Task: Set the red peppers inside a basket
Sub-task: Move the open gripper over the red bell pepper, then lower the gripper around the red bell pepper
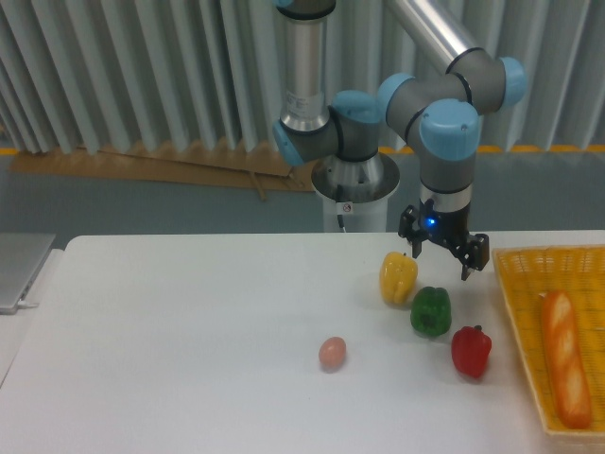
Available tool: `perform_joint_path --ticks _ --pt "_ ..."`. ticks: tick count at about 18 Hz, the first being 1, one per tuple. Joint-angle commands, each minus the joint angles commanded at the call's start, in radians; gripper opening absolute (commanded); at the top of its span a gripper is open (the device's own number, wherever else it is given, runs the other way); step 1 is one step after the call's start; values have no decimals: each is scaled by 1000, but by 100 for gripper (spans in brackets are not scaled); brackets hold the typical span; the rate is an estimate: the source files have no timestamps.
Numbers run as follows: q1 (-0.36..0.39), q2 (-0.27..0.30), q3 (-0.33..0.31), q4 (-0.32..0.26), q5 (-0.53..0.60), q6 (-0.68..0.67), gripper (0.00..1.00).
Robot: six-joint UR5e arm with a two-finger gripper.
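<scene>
At the far left edge you have a grey flat object (19, 270) lying partly off the white table (189, 331); what it is cannot be told. Moving right, a small pinkish egg-shaped item (332, 353) sits alone on the tabletop, well apart from the peppers. Next comes the yellow bell pepper (398, 276), upright, with the green bell pepper (431, 311) just beside it to the lower right. Above these two hangs your gripper (441, 264), fingers pointing down and spread apart with nothing between them; it hovers over the gap behind the green pepper and touches neither. The red pepper (471, 351) stands on the table just right of and in front of the green one, stem up, near but outside the basket (518, 284). The basket lies at the right edge, partly cut off by the frame, and holds a long bread loaf (565, 357) lying lengthwise
</scene>
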Motion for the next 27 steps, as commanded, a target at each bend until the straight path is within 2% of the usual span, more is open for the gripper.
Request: perform_joint_path --ticks 2,5,8,13,16,18,20,27 --pt "-3 -26 3 12 -5 -20 100" --pt "-6 -71 46 43 -22 -130 100" --pt "-11 -92 69 61 -20 -143 100" --pt "-12 -137 106 120 -11 -134 100" --pt "-5 -163 124 132 -9 -129 100" --pt "0 -186 137 136 20 -125 100" --pt "9 -206 144 165 55 -94 100" --pt "34 -255 166 183 69 -68 100"
